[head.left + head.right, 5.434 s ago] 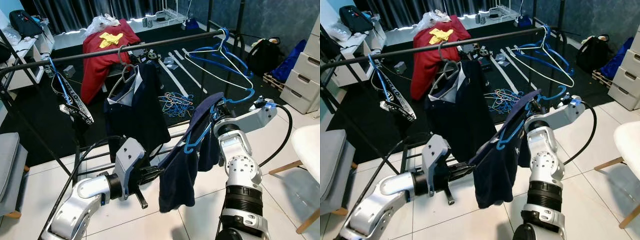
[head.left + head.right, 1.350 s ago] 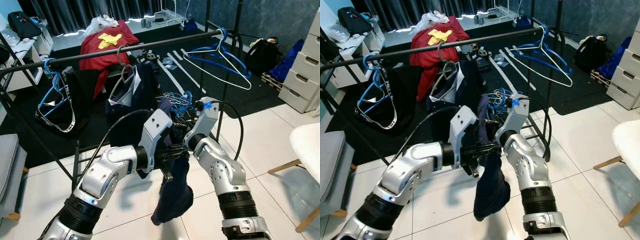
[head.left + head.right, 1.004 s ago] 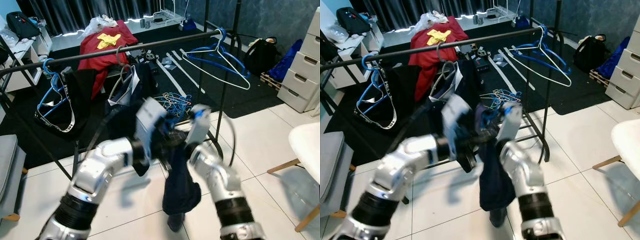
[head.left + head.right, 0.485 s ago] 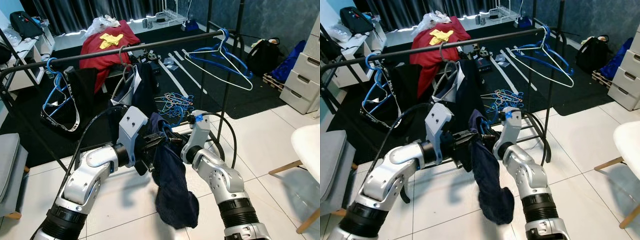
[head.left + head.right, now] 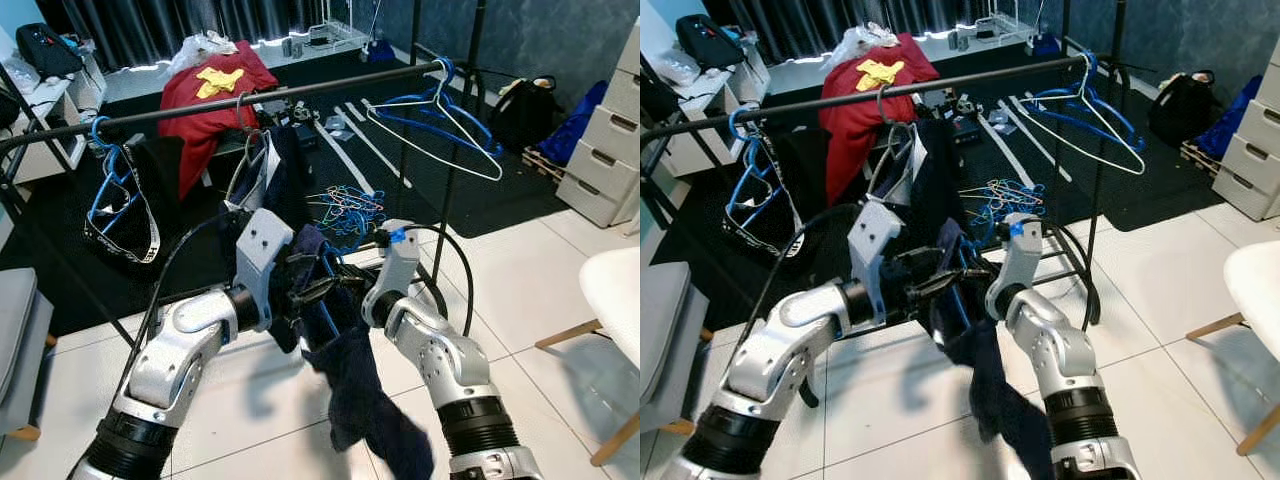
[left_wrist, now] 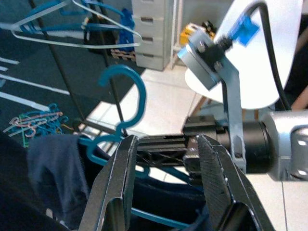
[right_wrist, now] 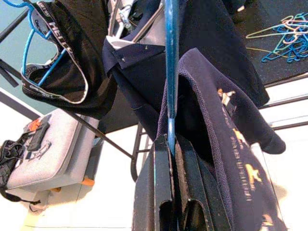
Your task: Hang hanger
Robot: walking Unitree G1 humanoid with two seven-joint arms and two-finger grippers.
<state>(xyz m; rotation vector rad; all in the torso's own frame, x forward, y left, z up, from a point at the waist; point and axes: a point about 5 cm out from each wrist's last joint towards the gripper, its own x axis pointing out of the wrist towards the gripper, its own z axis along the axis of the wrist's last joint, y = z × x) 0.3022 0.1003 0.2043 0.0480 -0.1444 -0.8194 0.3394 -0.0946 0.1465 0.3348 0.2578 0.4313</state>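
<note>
Two hands meet low in front of the rack: the right hand (image 7: 169, 144) is clamped on the blue hanger (image 6: 126, 96), which carries a navy garment (image 5: 355, 395) drooping toward the floor, while the left hand (image 6: 166, 159) has its fingers apart beside the hanger's hook. For a clean hang, keep the right grip firm, raise the hook above the black rail (image 5: 250, 100), and aim for the free stretch between the dark shirt (image 5: 285, 175) and the empty blue hangers (image 5: 440, 110). Judgement: lower until the hook seats fully before releasing, since the lopsided garment may tilt the hanger.

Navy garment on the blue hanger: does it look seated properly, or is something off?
It looks off. The navy garment is bunched at the blue hanger and trails in one long strip toward the floor, not spread over both shoulders. The right gripper pinches the hanger; the left gripper is open beside it.
</note>
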